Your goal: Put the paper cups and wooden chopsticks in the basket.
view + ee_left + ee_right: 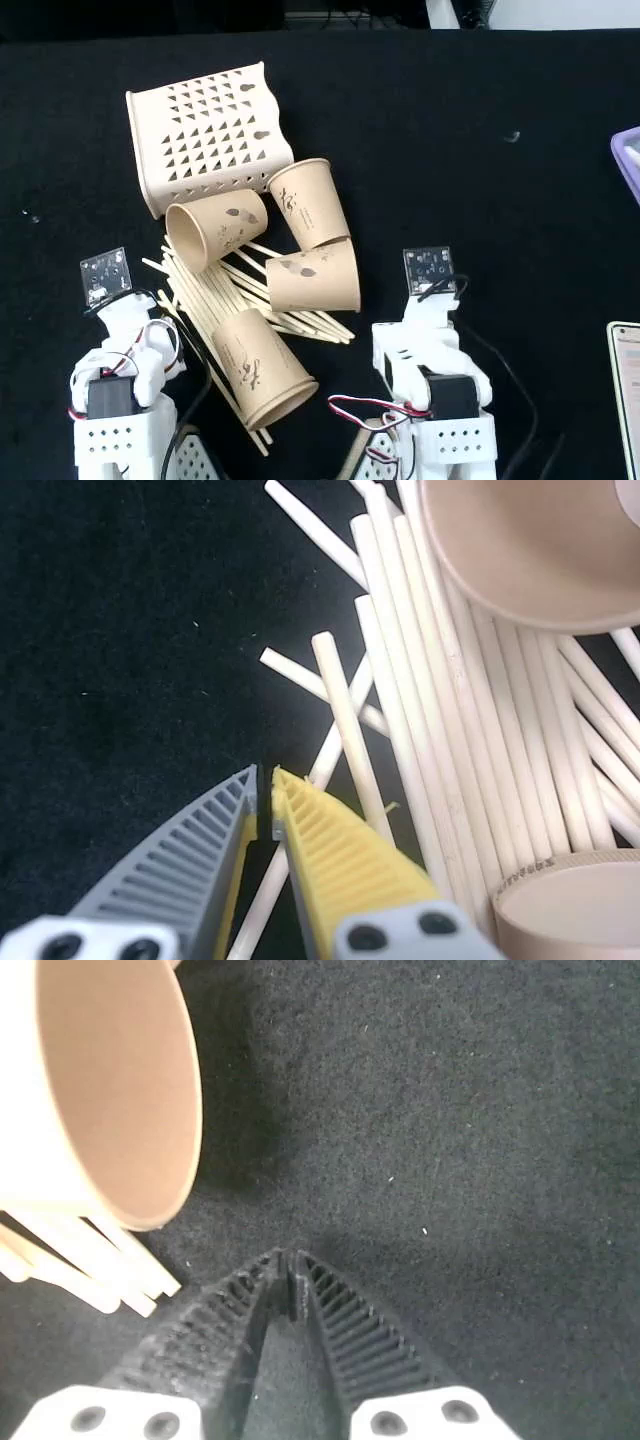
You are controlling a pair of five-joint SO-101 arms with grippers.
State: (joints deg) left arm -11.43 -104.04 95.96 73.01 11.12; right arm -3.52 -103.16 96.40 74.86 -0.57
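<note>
Basket (210, 135) lies on its side on the black table (480, 180). Four cups (215, 228) lie tipped over just beside it, none inside, resting on a loose spread of chopsticks (195, 298). Left gripper (265, 780): jaws closed together, holding nothing, tips above the chopstick ends. Right gripper (293, 1265): jaws closed together, holding nothing, above bare table near one cup's open rim.

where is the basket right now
In the high view the basket lies on its side toward the far left of the table, just beyond the pile of paper cups and chopsticks.
</note>
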